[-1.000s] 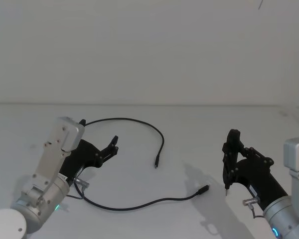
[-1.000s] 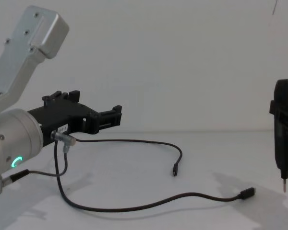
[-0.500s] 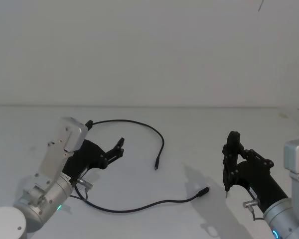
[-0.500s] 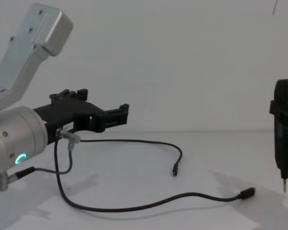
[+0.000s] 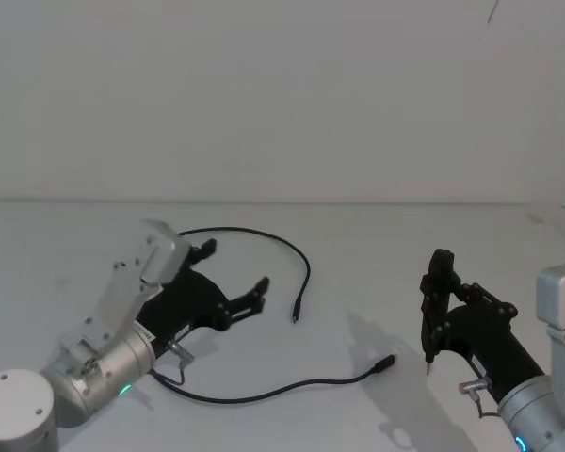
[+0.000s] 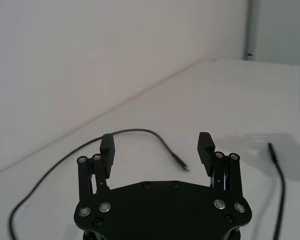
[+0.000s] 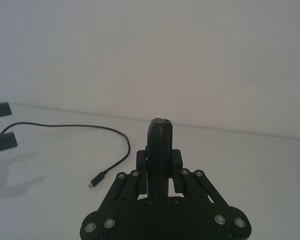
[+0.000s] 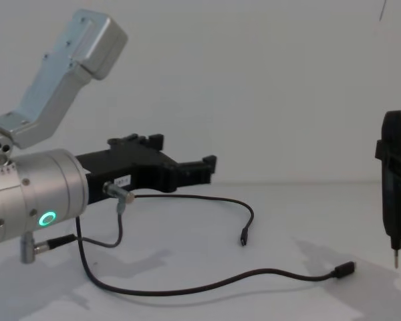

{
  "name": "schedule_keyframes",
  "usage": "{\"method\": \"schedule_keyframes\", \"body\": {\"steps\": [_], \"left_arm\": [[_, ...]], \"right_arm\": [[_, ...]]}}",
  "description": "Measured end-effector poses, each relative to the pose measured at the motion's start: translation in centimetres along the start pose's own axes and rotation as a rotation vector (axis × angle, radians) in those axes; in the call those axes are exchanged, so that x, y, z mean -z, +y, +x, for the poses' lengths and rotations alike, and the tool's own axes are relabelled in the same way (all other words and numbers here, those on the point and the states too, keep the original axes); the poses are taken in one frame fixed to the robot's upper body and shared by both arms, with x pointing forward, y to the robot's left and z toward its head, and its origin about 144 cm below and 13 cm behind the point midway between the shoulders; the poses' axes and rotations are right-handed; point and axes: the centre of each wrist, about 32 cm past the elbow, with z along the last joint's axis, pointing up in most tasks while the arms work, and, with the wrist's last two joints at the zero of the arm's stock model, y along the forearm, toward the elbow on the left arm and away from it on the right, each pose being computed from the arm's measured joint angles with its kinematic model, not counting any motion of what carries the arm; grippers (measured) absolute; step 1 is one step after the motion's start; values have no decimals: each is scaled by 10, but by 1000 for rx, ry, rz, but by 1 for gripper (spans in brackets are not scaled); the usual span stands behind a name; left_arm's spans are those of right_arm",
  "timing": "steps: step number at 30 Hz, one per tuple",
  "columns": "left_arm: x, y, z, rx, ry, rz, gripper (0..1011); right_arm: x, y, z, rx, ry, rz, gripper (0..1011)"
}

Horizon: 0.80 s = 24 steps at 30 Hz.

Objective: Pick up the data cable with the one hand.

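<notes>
In the head view the left gripper, black and long on a thick silver wrist, reaches forward over the white table with its jaws spread wide and nothing between them. The data cable is a long, thin, black, limp line lying loose on the table. One stretch arcs out from behind the left gripper and curves down to a small black plug just ahead of its tips. The other stretch sweeps from beneath the wrist toward the robot's right and ends in a second small plug near the right gripper, which hangs apart at the right with its jaws drawn close together, narrow and black. In the left wrist view the two fingers stand well apart, and the cable's arc and one plug lie on the table beyond the gap between them. In the right wrist view the cable's arc and plug lie off to one side, well clear of that gripper. In the chest view the left gripper is held level above the table, a green ring glows on its silver wrist, a short wrist lead droops beneath it, and the cable lies flat below with both plugs free.
</notes>
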Motion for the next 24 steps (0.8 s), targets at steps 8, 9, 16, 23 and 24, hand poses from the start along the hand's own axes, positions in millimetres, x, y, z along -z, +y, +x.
{"method": "schedule_keyframes", "body": {"steps": [8, 9, 16, 23, 24], "left_arm": [[-1, -10, 8, 135, 26, 40, 1001], [-2, -12, 9, 160, 30, 50, 1001], [-5, -21, 18, 286, 48, 110, 1001], [-9, -29, 28, 404, 58, 184, 1001], [-10, -30, 29, 413, 58, 190, 1001]], "right_arm": [[0, 0, 0, 0, 0, 0, 279], [0, 0, 0, 0, 0, 0, 279], [0, 0, 0, 0, 0, 0, 279], [0, 0, 0, 0, 0, 0, 279], [0, 0, 0, 0, 0, 0, 279]]}}
